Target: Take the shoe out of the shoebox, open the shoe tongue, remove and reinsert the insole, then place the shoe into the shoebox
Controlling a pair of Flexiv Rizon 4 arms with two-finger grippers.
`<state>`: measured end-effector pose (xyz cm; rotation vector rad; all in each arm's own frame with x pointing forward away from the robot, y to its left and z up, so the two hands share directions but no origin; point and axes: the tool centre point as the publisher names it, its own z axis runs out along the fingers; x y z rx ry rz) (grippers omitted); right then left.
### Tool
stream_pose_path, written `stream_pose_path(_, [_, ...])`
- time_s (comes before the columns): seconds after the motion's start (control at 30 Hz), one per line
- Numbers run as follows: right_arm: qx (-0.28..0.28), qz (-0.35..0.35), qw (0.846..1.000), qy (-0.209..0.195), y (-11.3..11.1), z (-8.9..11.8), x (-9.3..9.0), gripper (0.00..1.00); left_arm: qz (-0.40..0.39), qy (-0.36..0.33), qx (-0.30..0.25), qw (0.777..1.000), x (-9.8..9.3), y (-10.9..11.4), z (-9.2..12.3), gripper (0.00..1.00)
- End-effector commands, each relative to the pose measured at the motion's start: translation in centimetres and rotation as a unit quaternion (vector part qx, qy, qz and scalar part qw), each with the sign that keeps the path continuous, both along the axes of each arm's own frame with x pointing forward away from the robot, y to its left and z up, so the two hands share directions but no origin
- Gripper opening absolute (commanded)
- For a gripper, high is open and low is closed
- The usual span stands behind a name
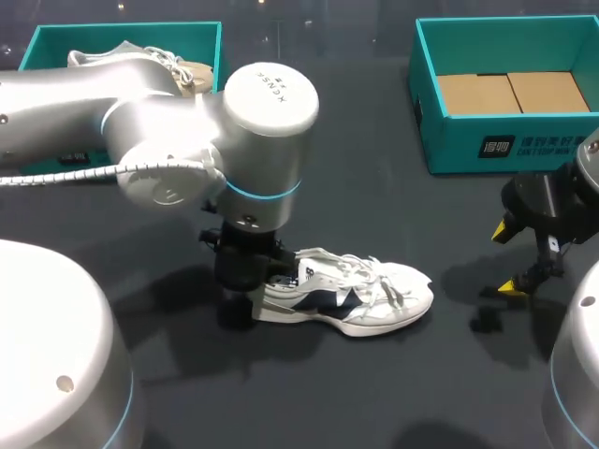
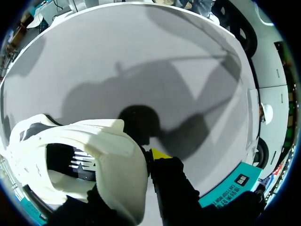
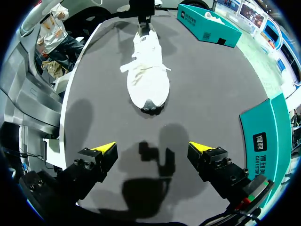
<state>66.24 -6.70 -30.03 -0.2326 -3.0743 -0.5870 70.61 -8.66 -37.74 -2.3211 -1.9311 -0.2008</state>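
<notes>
Left arm (image 1: 150,140) partly hides left box (image 1: 122,28); shoe (image 1: 346,299) far from shoebox (image 1: 505,145).

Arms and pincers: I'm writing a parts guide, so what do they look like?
The left arm is silver and rounded, with light blue rings at the joints, print on a round cap and a ribbed white cable. The right arm shows the same silver and blue. The right pincer is black with two yellow tips.

White lace-up sneaker (image 1: 360,295) carries navy side panels and a white sole. Teal cardboard shoebox (image 1: 505,140) shows a tan floor. Dark grey table (image 1: 374,187) is plain.
</notes>
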Motion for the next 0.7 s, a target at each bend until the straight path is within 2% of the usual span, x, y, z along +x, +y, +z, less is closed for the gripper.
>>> stream_pose_path(0.03, [-0.002,-0.001,1.000,-0.001,0.06,-0.02,-0.16,1.00,0.004,0.008,0.006,1.000,0.51,-0.64,-0.65,0.00])
stream_pose_path(0.6, [-0.002,-0.001,1.000,-0.001,0.06,-0.02,-0.16,1.00,0.017,0.021,0.016,1.000,0.27,-0.44,-1.58,0.00])
stream_pose_path(0.63, [-0.002,-0.001,1.000,-0.001,0.06,-0.02,-0.16,1.00,0.016,0.022,0.015,1.000,0.22,-0.37,-1.55,0.17])
stream_pose_path(0.7, [-0.002,-0.001,1.000,-0.001,0.06,-0.02,-0.16,1.00,0.016,0.022,0.014,1.000,0.14,-0.26,-1.44,0.35])
